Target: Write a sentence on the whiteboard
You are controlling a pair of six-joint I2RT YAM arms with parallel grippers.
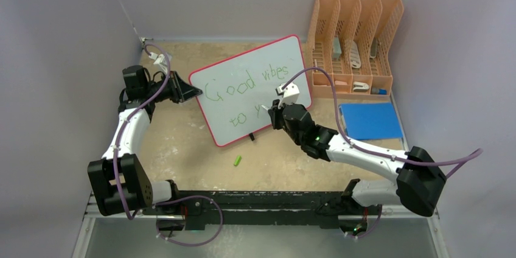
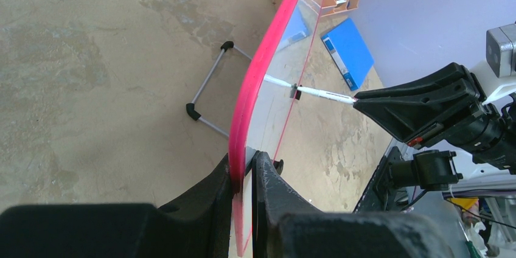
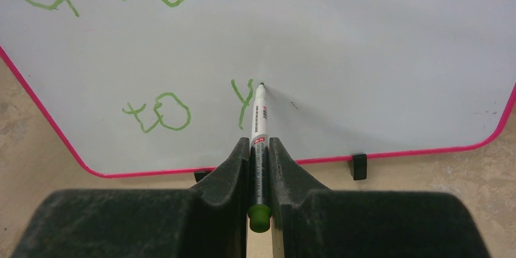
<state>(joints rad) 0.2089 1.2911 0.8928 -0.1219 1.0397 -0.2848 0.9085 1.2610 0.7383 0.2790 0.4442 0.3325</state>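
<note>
On a scuffed tan tabletop (image 1: 182, 142), the whiteboard (image 1: 216, 109) stands propped mid-table, the left gripper (image 2: 244, 160) pinched tight on its red left edge. The right gripper (image 3: 260, 148), closed firmly round a green marker (image 3: 258, 118), holds the tip on the board just right of a lone "y". The sentence (image 1: 240, 86) reads "Good vibes / to y"; the barrel print is illegible, and too hard a push could rock the board on its wire stand (image 2: 210, 87), skewing the next letter.
</note>
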